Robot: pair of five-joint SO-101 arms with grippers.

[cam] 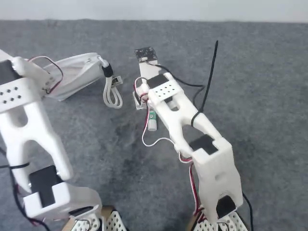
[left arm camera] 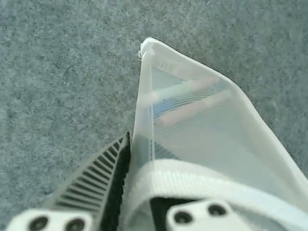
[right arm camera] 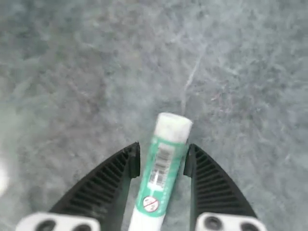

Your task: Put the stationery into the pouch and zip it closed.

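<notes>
A white translucent mesh pouch (cam: 77,72) lies at the far left of the grey carpet, and pens (left arm camera: 185,98) show through its wall. My left gripper (left arm camera: 139,159) is shut on the pouch's near edge by its white webbing (left arm camera: 192,180). One black finger (left arm camera: 103,178) shows outside the mesh. A green and white glue stick (right arm camera: 162,168) sits between the fingers of my right gripper (right arm camera: 162,149), which is part open around it just above the carpet. From above, the glue stick (cam: 152,120) pokes out under the right arm near the middle.
The pouch's white loop strap with a black clip (cam: 111,94) trails on the carpet between the pouch and the right arm. A black cable (cam: 209,82) rises beside the right arm. Bare carpet (cam: 260,62) spreads to the right.
</notes>
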